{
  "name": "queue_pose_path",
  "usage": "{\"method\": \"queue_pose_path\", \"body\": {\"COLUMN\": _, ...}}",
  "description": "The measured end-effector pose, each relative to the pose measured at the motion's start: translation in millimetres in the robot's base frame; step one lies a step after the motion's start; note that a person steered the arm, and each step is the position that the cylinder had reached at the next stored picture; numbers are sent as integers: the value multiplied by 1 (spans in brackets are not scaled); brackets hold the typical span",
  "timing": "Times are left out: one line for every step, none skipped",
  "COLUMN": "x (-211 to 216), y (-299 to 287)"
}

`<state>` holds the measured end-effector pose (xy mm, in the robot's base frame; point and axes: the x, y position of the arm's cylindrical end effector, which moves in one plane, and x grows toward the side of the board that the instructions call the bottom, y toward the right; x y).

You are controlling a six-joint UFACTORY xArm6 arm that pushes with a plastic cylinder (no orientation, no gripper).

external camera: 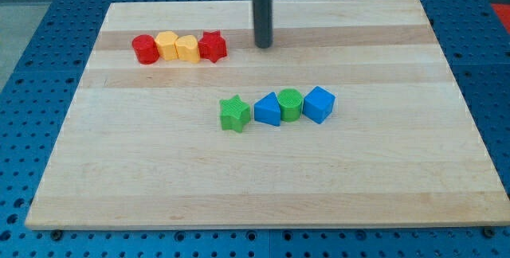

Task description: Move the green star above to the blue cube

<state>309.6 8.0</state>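
Observation:
The green star [234, 114] lies near the board's middle, at the left end of a row. To its right stand a blue triangular block [268, 110], a green cylinder [290, 104] and the blue cube [319, 104], each touching or nearly touching its neighbour. My tip [263, 46] rests on the board toward the view's top, above the row and a little right of the green star, well apart from it.
A second row lies at the view's upper left: a red cylinder [145, 49], a yellow block [167, 46], a second yellow block [187, 48] and a red star [212, 46]. The wooden board [255, 186] sits on a blue perforated table.

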Motion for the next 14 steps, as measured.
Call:
{"method": "queue_pose_path", "body": {"x": 5, "y": -5}}
{"method": "queue_pose_path", "body": {"x": 37, "y": -11}}
{"method": "queue_pose_path", "body": {"x": 66, "y": -29}}
{"method": "queue_pose_path", "body": {"x": 89, "y": -92}}
{"method": "queue_pose_path", "body": {"x": 110, "y": -139}}
{"method": "queue_pose_path", "body": {"x": 139, "y": -143}}
{"method": "queue_pose_path", "body": {"x": 160, "y": -135}}
{"method": "queue_pose_path", "body": {"x": 167, "y": -108}}
{"method": "queue_pose_path", "body": {"x": 167, "y": -49}}
{"method": "queue_pose_path", "body": {"x": 166, "y": 12}}
{"method": "queue_pose_path", "body": {"x": 156, "y": 54}}
{"method": "queue_pose_path", "body": {"x": 145, "y": 88}}
{"method": "queue_pose_path", "body": {"x": 144, "y": 111}}
{"method": "queue_pose_path", "body": {"x": 154, "y": 119}}
